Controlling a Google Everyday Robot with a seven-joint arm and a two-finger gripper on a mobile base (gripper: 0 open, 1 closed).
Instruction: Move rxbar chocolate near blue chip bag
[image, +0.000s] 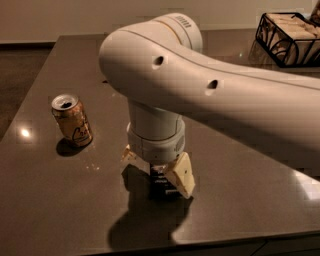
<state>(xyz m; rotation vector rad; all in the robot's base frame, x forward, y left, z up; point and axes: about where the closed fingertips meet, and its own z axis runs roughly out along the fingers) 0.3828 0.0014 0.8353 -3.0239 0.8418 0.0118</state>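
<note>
My gripper (157, 167) is down at the table (60, 200), near its front middle. Its two tan fingers (182, 176) stand apart, one on each side of the rxbar chocolate (163, 184). Only a small dark strip of the bar with white lettering shows between them; it lies flat on the table. The gripper is open around the bar. The blue chip bag is hidden behind my big white arm (200, 85), which crosses the view from the right.
A gold drink can (72, 120) stands upright at the left, well apart from the gripper. A black wire basket (287, 37) stands at the back right. The table's front edge runs just below the gripper's shadow.
</note>
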